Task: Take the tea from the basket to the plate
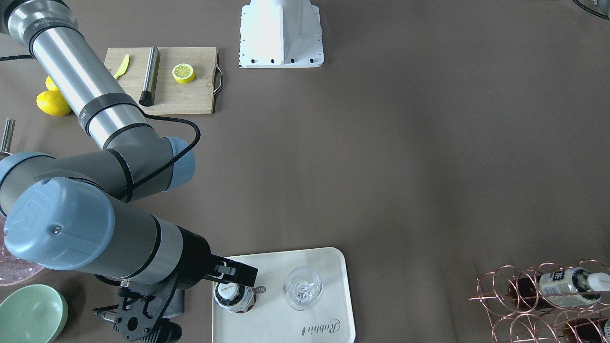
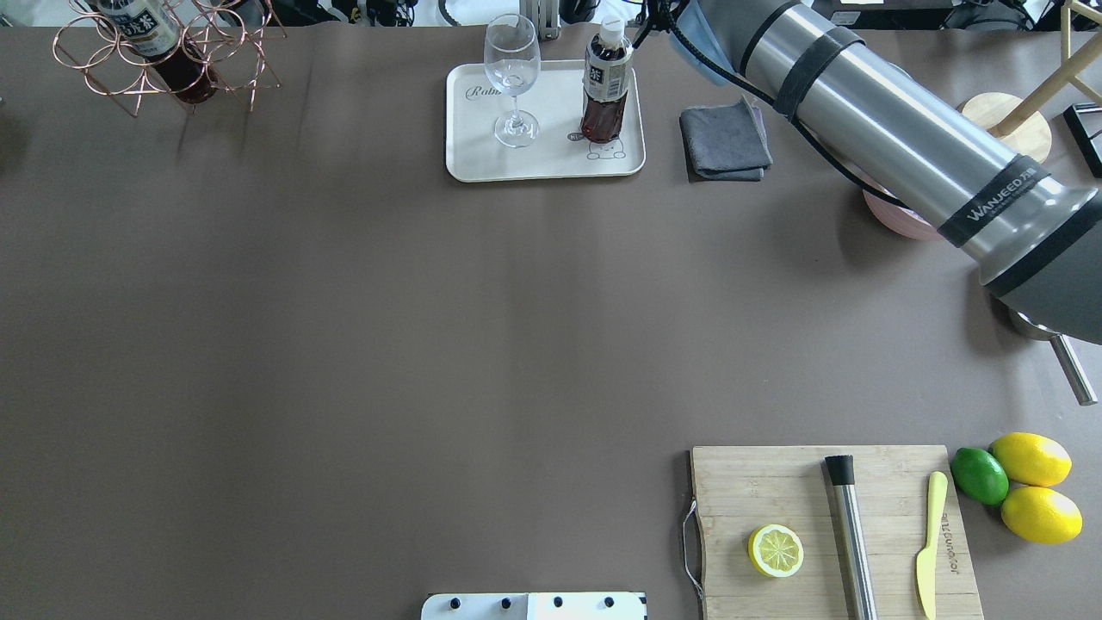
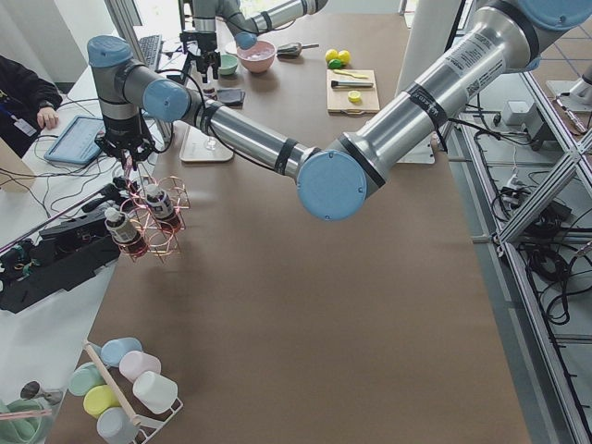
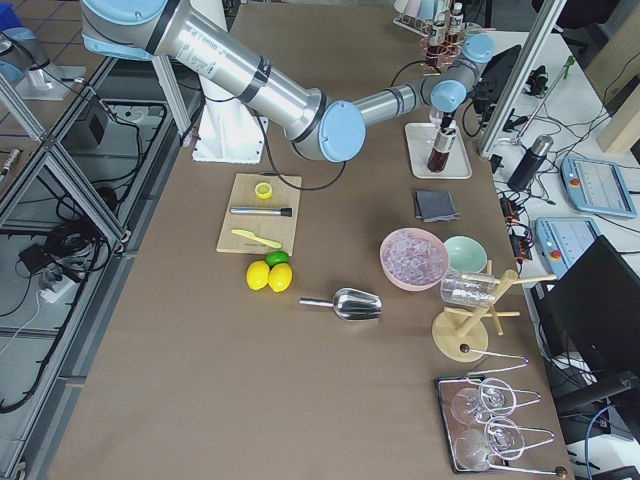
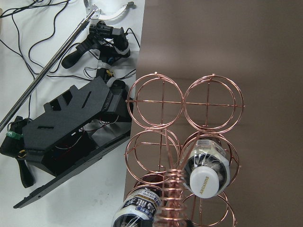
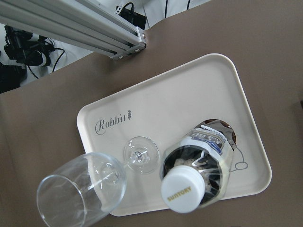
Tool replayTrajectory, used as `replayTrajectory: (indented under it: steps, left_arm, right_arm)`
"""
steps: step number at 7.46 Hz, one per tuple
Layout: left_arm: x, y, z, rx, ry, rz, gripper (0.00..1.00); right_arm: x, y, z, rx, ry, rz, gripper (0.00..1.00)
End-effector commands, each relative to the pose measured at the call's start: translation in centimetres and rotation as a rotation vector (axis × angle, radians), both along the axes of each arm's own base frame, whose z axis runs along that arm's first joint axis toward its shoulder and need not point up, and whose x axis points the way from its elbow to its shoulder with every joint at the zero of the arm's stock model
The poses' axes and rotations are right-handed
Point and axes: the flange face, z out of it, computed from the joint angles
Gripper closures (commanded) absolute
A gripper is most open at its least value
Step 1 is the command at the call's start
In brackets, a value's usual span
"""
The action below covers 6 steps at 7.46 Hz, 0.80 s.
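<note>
One tea bottle (image 1: 233, 297) stands upright on the cream plate (image 1: 329, 267), beside a stemmed glass (image 1: 302, 288). It also shows in the overhead view (image 2: 605, 82) and the right wrist view (image 6: 199, 165), with its cap and neck free. My right gripper (image 1: 250, 282) hovers just over the bottle's top, open and holding nothing. Two more tea bottles (image 5: 206, 170) lie in the copper wire basket (image 5: 163, 101), held up over the table's left edge. My left gripper (image 3: 132, 171) hangs right above the basket; it is closed on the basket's handle.
A folded grey cloth (image 2: 723, 142) lies right of the plate (image 2: 482, 164). A pink bowl (image 4: 414, 257) and a green bowl (image 1: 31, 312) sit beyond it. A cutting board (image 2: 826, 525) with a lemon half, a muddler and a knife is at the near right, with whole lemons (image 2: 1033, 461) beside it.
</note>
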Motion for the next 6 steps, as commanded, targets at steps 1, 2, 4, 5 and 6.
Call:
replayTrajectory:
  steps: [1, 2, 4, 5, 6]
  left_arm:
    - [-0.7, -0.8, 1.3, 0.031, -0.025, 0.011, 1.0]
    - [-0.9, -0.5, 1.2, 0.038, -0.025, 0.01, 1.0]
    - [-1.4, 1.8, 1.0, 0.068, -0.013, 0.008, 1.0]
    - [-1.5, 3.0, 1.3, 0.08, -0.008, 0.012, 1.0]
    - [-1.4, 3.4, 1.4, 0.084, -0.008, 0.014, 1.0]
  right_arm:
    - [5.9, 3.3, 2.3, 0.032, -0.02, -0.06, 0.0]
    - [8.0, 6.3, 3.8, 0.063, 0.005, -0.087, 0.0]
    - [11.4, 10.9, 7.1, 0.076, 0.07, -0.125, 0.0]
    - [13.7, 14.2, 11.2, 0.106, 0.147, -0.161, 0.0]
    - [17.6, 18.0, 15.4, 0.189, 0.23, -0.228, 0.0]
